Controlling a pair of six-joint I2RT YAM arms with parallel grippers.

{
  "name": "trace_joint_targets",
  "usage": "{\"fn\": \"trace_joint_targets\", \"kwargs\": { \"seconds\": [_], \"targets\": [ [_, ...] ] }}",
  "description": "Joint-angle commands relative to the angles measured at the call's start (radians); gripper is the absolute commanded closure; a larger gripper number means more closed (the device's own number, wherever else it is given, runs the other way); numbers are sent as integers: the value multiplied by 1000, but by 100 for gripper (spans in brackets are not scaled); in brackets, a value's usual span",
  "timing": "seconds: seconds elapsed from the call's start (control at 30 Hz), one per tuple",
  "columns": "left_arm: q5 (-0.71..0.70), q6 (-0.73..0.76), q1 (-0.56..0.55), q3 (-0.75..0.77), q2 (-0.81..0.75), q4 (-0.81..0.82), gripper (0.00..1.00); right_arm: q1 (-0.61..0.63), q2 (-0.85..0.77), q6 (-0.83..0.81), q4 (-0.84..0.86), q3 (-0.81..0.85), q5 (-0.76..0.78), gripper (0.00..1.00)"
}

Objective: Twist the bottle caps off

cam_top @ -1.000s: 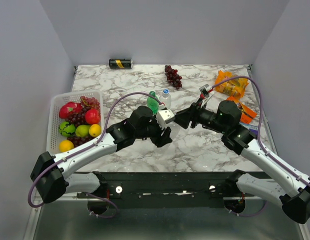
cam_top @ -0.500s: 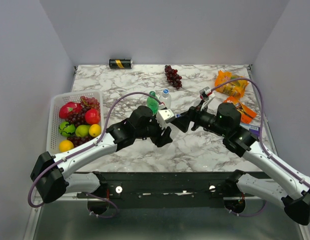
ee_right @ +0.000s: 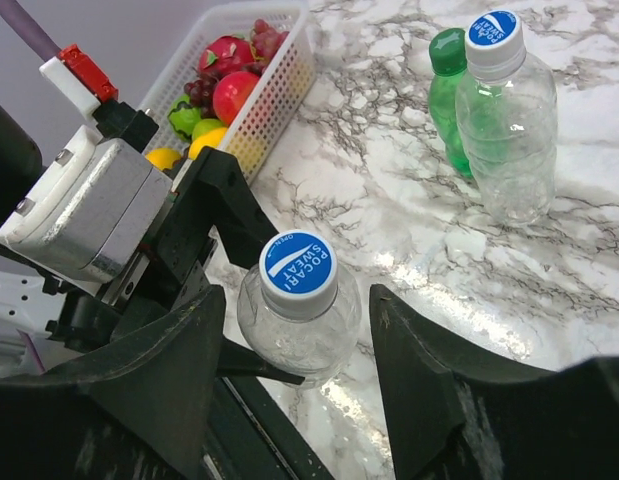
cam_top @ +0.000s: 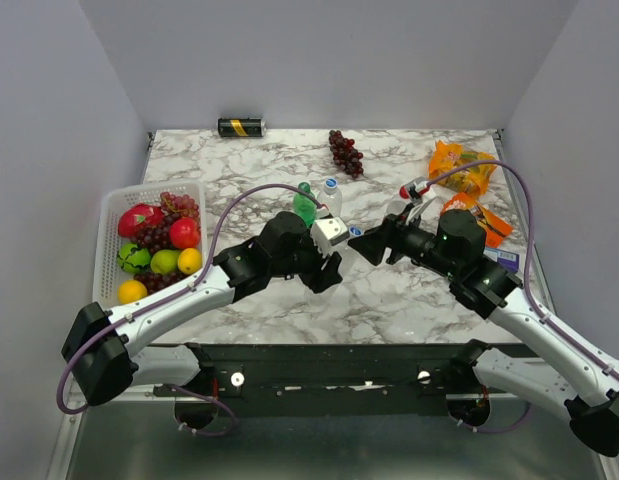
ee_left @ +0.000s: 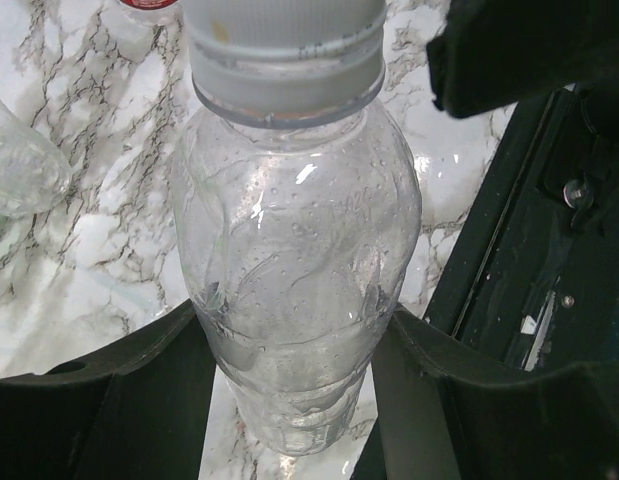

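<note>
My left tool (ee_left: pixel 294 320) clamps the clear Pocari Sweat bottle (ee_left: pixel 294 250) above the middle of the tabletop (cam_top: pixel 389 295). My right tool (ee_right: pixel 297 305) straddles its blue cap (ee_right: pixel 298 270), spread and not touching. I'd centre, close squarely, then twist.

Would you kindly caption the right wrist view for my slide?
Open right gripper straddles the blue-capped bottle the left gripper holds.

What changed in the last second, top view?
The right gripper backed off slightly toward the right and the near edge, uncovering the blue cap. Its jaws now straddle the cap with gaps. The left gripper stays shut on the clear bottle. Green bottle and fruit basket unmoved.
</note>
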Motion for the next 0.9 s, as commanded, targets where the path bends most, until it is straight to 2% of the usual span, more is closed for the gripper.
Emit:
{"fn": "trace_joint_targets", "kwargs": {
  "seconds": [0.0,0.33,0.87],
  "targets": [
    [-44,11,-4,22,5,-1,63,5,-20,11,14,-12,-12,35],
    [-75,14,-5,25,10,-12,64,5,-4,23,38,-12,-49,40],
    [-67,20,-31,26,32,-12,63,8,52,42,98,-15,-100,40]
  ]
}}
